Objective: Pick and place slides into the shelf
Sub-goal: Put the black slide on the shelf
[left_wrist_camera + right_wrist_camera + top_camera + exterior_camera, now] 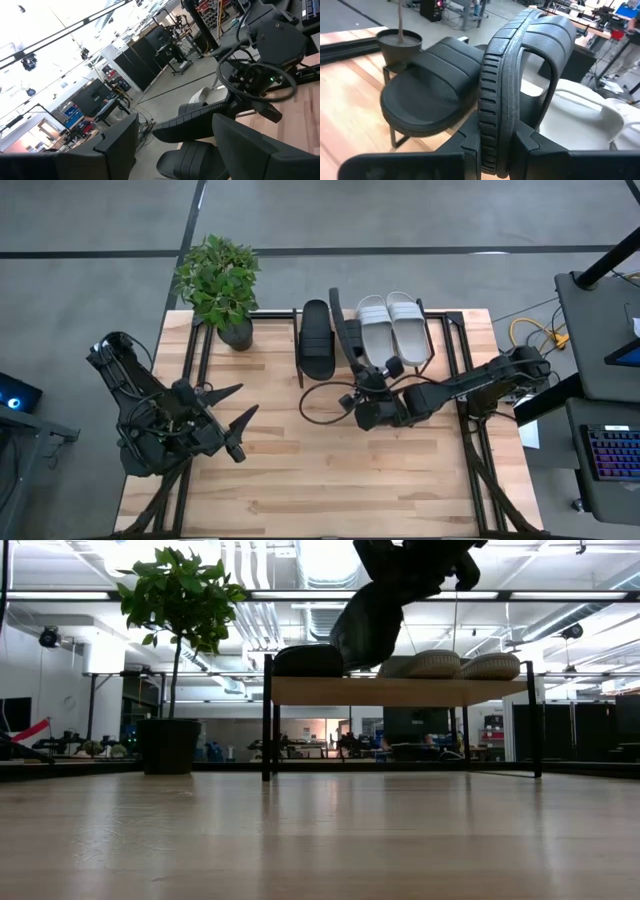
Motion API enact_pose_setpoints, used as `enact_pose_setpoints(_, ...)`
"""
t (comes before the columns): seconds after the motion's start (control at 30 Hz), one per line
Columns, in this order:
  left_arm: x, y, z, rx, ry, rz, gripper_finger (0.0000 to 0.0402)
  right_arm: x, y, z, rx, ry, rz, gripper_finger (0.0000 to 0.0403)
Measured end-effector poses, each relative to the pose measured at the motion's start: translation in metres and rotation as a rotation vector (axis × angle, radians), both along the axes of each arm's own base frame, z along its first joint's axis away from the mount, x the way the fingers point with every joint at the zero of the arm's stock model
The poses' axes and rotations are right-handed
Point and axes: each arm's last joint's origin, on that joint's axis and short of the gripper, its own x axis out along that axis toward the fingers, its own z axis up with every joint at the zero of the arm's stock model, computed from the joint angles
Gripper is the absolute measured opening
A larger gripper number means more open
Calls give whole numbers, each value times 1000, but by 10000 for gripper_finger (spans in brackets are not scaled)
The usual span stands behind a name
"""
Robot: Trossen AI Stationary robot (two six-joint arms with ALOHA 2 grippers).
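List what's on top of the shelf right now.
On the shelf: one black slide lying flat and two white slides side by side. The right gripper holds the second black slide on edge above the gap between them. Under the plank isn't visible from above.

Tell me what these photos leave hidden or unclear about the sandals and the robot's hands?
- High view: the held black slide shows only edge-on, so its footbed is hidden.
- Low view: the right hand is cut off by the top edge; the shelf plank hides the slides' soles.
- Right wrist view: the held slide blocks much of the grey-white slides.
- Left wrist view: the left hand shows only as blurred dark fingers.
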Motion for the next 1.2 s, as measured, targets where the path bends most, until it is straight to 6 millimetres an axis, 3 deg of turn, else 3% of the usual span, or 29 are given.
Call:
enact_pose_setpoints(0.5, 2, -2, -2, 6, 5, 1, 238, 5, -3, 3, 13, 48, 72, 41)
enact_pose_setpoints(0.8, 5, -5, -5, 17, 14, 0, 238, 9, -26, 2, 45, 57, 39, 41)
enact_pose_setpoints(1.2, 6, -8, -7, 24, 20, 0, 238, 12, -27, -3, 75, 32, 43, 41)
